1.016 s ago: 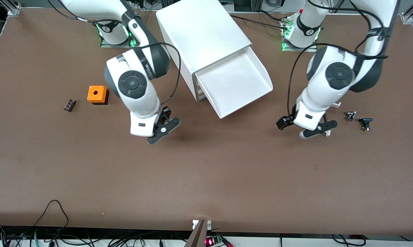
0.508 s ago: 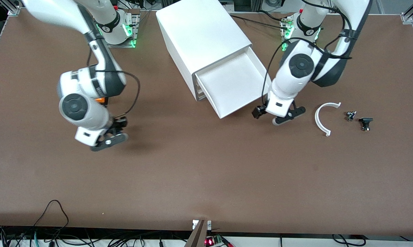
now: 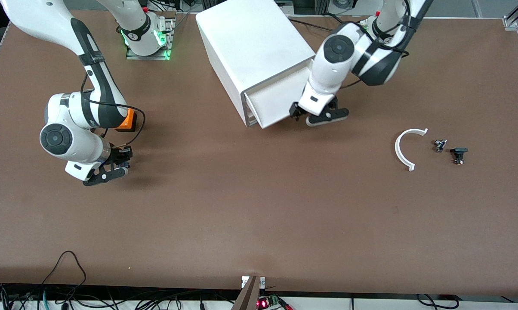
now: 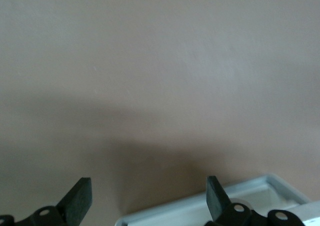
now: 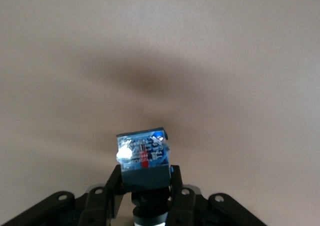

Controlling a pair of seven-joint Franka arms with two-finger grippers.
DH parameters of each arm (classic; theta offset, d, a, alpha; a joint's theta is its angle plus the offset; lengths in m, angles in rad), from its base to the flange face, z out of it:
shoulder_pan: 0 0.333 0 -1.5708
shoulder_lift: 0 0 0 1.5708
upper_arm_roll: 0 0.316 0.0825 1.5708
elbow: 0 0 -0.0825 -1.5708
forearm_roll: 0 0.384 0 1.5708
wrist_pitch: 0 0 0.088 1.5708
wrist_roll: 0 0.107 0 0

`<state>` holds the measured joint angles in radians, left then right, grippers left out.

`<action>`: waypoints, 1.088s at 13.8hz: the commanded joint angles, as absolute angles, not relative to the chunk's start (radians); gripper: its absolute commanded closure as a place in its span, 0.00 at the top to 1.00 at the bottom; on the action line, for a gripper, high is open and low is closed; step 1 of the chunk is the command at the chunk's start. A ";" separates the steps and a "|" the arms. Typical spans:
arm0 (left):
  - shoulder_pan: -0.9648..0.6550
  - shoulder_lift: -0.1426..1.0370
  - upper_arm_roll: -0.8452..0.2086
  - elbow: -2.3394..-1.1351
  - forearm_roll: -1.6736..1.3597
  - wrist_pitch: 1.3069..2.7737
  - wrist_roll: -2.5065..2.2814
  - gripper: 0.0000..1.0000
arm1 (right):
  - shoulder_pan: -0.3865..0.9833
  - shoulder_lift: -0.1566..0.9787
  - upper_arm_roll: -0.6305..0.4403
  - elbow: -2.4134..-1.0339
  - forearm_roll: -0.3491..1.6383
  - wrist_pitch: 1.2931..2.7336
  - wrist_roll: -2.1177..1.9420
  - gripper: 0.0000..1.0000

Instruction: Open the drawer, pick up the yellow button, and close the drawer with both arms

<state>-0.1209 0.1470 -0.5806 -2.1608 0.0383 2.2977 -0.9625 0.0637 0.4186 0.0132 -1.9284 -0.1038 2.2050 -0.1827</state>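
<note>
On the matte brown surface [image 3: 259,215] we see a boxy white cabinet [image 3: 252,47] with its smooth plastic drawer [image 3: 278,103] protruding only partly, its front edge toward the front camera. Touching or just beside that front edge is the left gripper [image 3: 321,117], its flat black fingers [image 4: 80,198] spread wide with nothing between them; the drawer's pale rim lies under them in the left wrist view. Toward the right arm's end, the right gripper [image 3: 112,165] hangs low over the surface, its fingers [image 5: 112,188] clamped on a small, glossy, blue-black blocky body. An orange cube [image 3: 127,122] sits partly hidden beside that arm. A curved white strip [image 3: 403,148] and two small dark parts [image 3: 450,148] lie toward the left arm's end.
</note>
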 commanded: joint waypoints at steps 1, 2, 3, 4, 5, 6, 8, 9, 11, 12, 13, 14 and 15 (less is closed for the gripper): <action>-0.118 0.106 -0.655 -2.223 0.015 2.301 -0.956 1.00 | 0.006 0.364 0.034 -2.093 -0.103 2.365 -0.256 0.24; -0.118 0.101 -0.672 -2.226 0.015 2.301 -0.956 1.00 | 0.003 0.364 0.032 -2.129 -0.103 2.409 -0.277 0.24; -0.118 0.101 -0.684 -2.232 0.015 2.301 -0.956 1.00 | -0.003 0.364 0.032 -2.163 -0.107 2.458 -0.317 0.24; -0.118 0.101 -0.695 -2.235 0.015 2.301 -0.956 1.00 | -0.017 0.364 0.032 -2.186 -0.109 2.503 -0.381 0.24; -0.118 0.101 -0.715 -2.235 0.015 2.301 -0.956 1.00 | -0.034 0.364 0.032 -2.198 -0.109 2.520 -0.420 0.25; -0.118 0.101 -0.729 -2.241 0.015 2.299 -0.956 1.00 | -0.047 0.365 0.032 -2.203 -0.110 2.525 -0.445 0.26; -0.118 0.098 -0.744 -2.243 0.015 2.299 -0.956 1.00 | -0.051 0.364 0.034 -2.201 -0.103 2.519 -0.439 0.90; -0.117 0.098 -0.744 -2.243 0.015 2.299 -0.956 1.00 | -0.051 0.357 0.035 -2.197 -0.103 2.514 -0.437 1.00; -0.107 0.081 -0.742 -2.241 0.018 2.287 -0.956 1.00 | -0.051 0.339 0.041 -2.186 -0.101 2.510 -0.405 1.00; -0.092 0.071 -0.732 -2.238 0.031 2.286 -0.956 1.00 | -0.051 0.327 0.058 -2.172 -0.101 2.507 -0.370 1.00; -0.045 0.064 -0.723 -2.230 0.043 2.287 -0.956 1.00 | -0.051 0.310 0.086 -2.161 -0.100 2.493 -0.339 1.00; -0.002 0.061 -0.689 -2.215 0.084 2.295 -0.954 1.00 | -0.051 0.295 0.097 -2.142 -0.100 2.459 -0.296 1.00; 0.017 0.058 -0.634 -2.182 0.142 2.295 -0.951 1.00 | -0.049 0.284 0.113 -2.114 -0.100 2.429 -0.244 1.00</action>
<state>-0.0524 0.0906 -0.6982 -2.2093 0.0705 2.2990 -0.9676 -0.0342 0.3296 0.0703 -2.1430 -0.1025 2.4909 -0.3254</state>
